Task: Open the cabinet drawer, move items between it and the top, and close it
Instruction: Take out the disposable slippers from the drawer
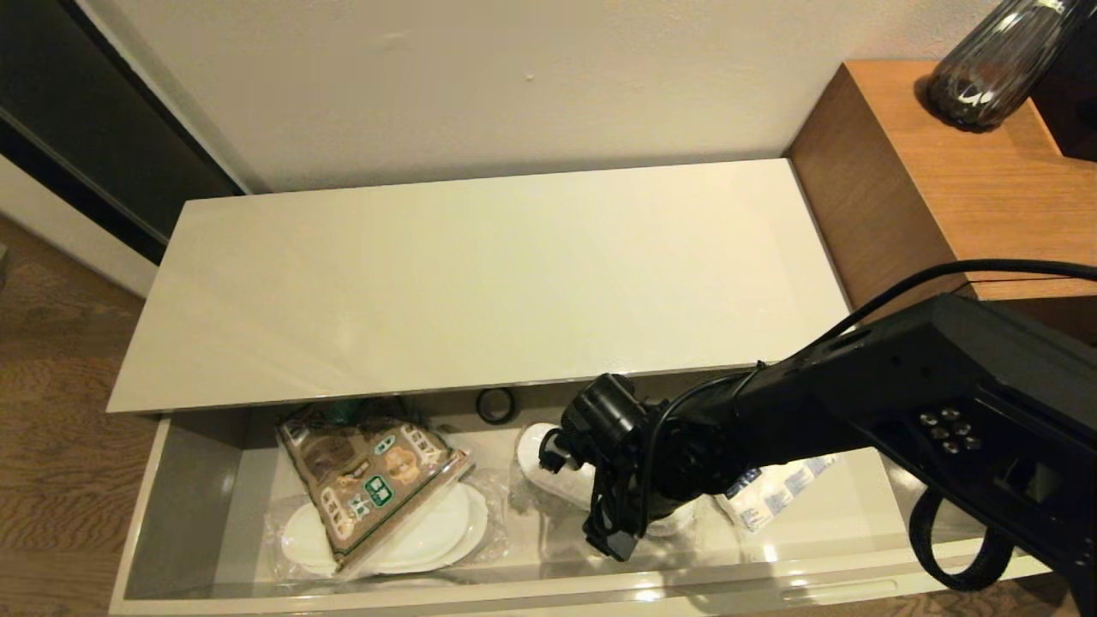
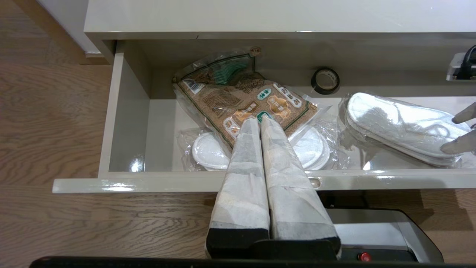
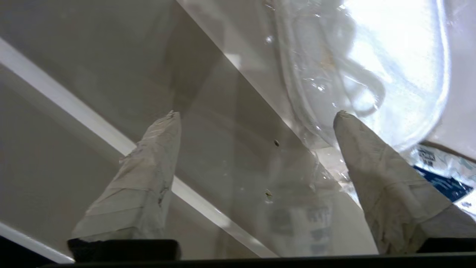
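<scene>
From the head camera I see the cabinet drawer (image 1: pixel 184 480) pulled open under the top (image 1: pixel 480 283) of the low cabinet. Inside, toward the left end, the snack bag (image 1: pixel 373 476) lies tilted over a wrapped pair of slippers (image 1: pixel 428 536); the black tape roll (image 1: pixel 497 404) stands against the back wall near the middle. My right arm reaches down into the drawer, its wrist covering much of a second slipper pack (image 1: pixel 548 467), with the tissue pack (image 1: pixel 771 497) just to the right of it. A brown side table (image 1: pixel 943 188) stands at the right, carrying a dark glass vase (image 1: pixel 994 64).

On the left wrist camera, the left gripper (image 2: pixel 258 121) hangs in front of the drawer with its fingers pressed together, holding nothing — the snack bag (image 2: pixel 238 96) and tape roll (image 2: pixel 325 80) show beyond it.

On the right wrist camera, the right gripper (image 3: pixel 256 113) is spread wide above the drawer floor, one fingertip (image 3: pixel 347 123) at the edge of the wrapped slippers (image 3: pixel 372 59) — I can't tell whether it touches the plastic
</scene>
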Motion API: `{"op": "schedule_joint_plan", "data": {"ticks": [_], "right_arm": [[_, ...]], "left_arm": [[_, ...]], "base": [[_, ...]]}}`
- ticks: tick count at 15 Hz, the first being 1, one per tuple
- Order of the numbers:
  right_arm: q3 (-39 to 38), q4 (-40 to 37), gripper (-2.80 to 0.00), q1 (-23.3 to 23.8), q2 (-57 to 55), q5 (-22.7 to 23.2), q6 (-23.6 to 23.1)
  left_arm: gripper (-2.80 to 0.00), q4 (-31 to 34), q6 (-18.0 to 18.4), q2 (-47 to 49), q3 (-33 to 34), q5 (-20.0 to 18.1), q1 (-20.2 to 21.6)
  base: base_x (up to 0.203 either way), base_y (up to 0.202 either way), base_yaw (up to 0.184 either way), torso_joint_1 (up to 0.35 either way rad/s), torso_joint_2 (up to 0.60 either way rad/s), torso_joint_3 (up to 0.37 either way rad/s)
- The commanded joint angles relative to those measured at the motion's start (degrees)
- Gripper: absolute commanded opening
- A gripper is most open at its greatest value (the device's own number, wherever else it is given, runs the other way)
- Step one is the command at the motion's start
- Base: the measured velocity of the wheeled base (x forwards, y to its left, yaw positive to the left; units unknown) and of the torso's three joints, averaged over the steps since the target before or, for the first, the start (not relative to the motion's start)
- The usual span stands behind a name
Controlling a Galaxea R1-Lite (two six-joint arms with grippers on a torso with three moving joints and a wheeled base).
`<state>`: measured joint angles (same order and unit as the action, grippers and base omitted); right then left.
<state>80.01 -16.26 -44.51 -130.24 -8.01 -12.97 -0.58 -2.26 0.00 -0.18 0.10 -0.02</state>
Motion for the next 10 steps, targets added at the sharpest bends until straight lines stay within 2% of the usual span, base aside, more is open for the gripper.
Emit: {"op": "schedule_joint_plan", "data": {"ticks": [1, 10], "right_arm": [[0.46, -0.05, 0.00, -1.22, -0.85, -0.05, -0.36], [6.14, -0.52, 0.00, -2.60, -5.23, -0.08, -0.65]], "left_arm": [[-2.80, -0.04, -0.03, 0.09, 0.01, 0.03, 0.02], [-2.80, -0.04, -0.03, 0.09, 0.01, -0.01, 0.02]], "base": [[0.000, 0.000, 0.000, 0.000, 0.00, 0.000], [0.000, 0.000, 0.000, 0.000, 0.00, 0.000]]}}
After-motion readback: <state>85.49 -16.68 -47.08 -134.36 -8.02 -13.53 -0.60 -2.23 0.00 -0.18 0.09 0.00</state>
